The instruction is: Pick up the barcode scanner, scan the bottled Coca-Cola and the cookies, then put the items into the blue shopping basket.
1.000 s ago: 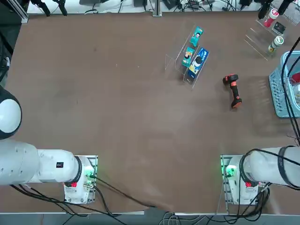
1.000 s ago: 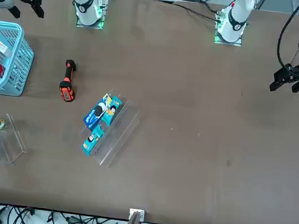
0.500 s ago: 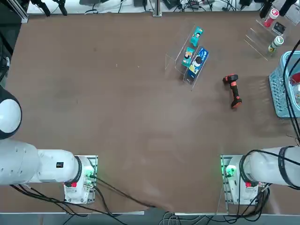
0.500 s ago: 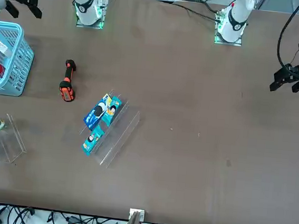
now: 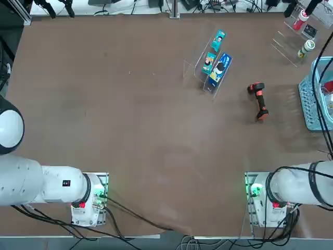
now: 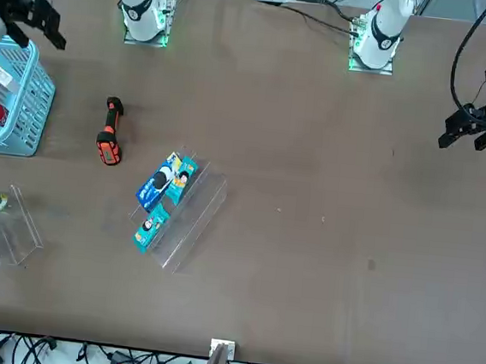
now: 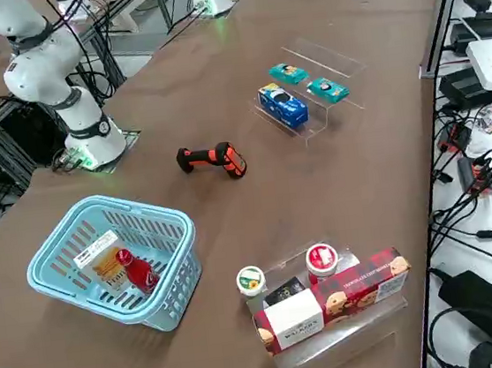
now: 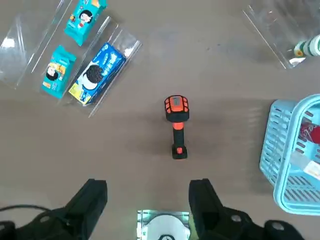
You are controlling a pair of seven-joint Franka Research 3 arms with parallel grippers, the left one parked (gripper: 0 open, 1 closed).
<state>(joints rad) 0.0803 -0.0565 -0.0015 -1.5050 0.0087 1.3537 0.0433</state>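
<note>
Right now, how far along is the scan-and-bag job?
It looks nearly finished. The bottled Coca-Cola and the cookies already lie inside the blue shopping basket. The barcode scanner lies on the table, unheld. The right pincer is open and empty, raised above the scanner. No step appears left.

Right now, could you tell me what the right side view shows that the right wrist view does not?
Only the right side view shows the blue shopping basket whole, with the bottled Coca-Cola and the cookies lying inside it, plus a long red biscuit box on a clear stand. Only the right wrist view shows the right gripper, fingers open, well above the table. Both show the barcode scanner lying on the table, apart from the basket, and the blue packet with two small teal packets on the clear rack.
</note>
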